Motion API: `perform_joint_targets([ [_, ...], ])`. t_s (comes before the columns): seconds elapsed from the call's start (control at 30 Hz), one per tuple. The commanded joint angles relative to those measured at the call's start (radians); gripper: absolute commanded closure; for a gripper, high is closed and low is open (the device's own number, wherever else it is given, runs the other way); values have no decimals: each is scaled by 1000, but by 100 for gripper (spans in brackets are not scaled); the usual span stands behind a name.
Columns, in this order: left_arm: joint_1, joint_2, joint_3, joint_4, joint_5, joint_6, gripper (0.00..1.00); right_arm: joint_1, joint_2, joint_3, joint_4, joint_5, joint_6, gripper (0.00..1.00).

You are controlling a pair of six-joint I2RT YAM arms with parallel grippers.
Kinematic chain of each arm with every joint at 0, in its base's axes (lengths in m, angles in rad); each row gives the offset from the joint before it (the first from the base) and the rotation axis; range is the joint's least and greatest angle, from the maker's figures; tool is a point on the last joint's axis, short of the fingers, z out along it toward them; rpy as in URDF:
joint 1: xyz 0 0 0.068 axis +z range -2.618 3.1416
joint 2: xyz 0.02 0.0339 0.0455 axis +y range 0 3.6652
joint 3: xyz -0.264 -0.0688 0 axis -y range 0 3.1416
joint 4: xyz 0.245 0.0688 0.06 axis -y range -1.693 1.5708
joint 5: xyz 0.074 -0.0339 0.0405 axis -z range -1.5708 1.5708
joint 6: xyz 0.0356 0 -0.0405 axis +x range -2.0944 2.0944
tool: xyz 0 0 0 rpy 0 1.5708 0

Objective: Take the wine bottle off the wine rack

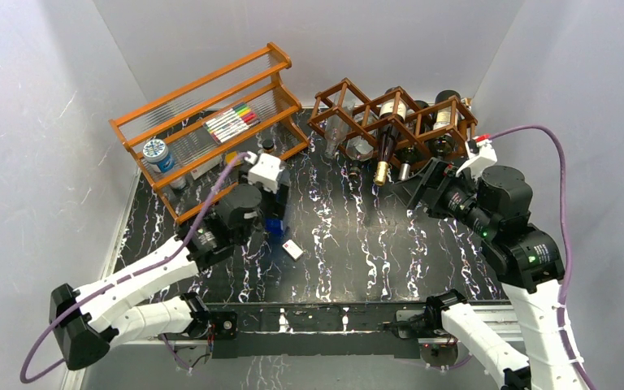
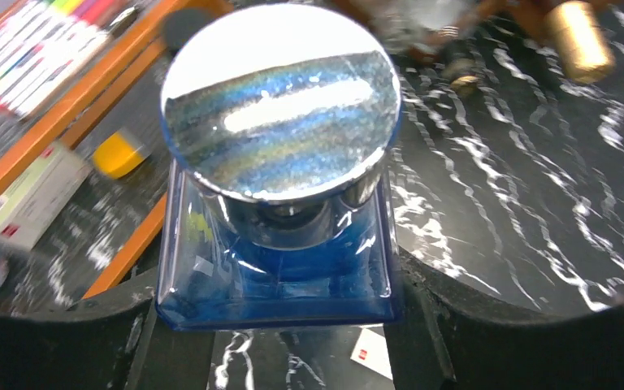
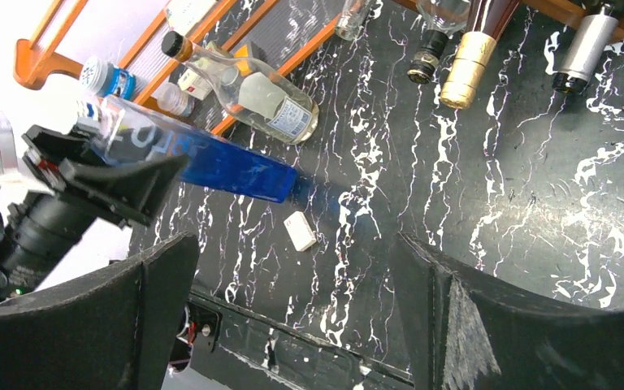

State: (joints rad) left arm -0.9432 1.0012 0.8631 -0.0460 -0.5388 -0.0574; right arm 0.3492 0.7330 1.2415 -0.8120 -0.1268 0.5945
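Inspecting the wine rack [image 1: 371, 106], we find the wine bottle [image 1: 387, 146] lying in it, removal outstanding; right hand [image 3: 294, 252] spread nearby, left hand [image 2: 280, 325] pinching a blue bottle [image 2: 276, 260].

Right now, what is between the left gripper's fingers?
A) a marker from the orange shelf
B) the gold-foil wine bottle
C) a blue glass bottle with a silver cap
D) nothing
C: the left wrist view shows the left gripper closed on the blue glass bottle, with its silver cap facing the camera.
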Motion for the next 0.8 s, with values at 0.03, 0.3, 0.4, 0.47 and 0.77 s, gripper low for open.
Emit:
perform_joint_targets([
  [0.03,172,-108,7,70,-28,-66,100,3,12,-22,63,-1,-10,2],
  [0.3,311,-119,-29,118,-29,-58,100,3,95,9,-6,71,-144,2],
  [0.4,347,-99,-38,156,-10,-75,100,4,152,25,-64,207,-203,2],
  [0.47,367,-75,-37,171,-3,-76,100,3,177,16,-62,270,-239,2],
  [0.77,486,4,-59,290,109,-98,100,2,187,-85,124,389,-292,2],
])
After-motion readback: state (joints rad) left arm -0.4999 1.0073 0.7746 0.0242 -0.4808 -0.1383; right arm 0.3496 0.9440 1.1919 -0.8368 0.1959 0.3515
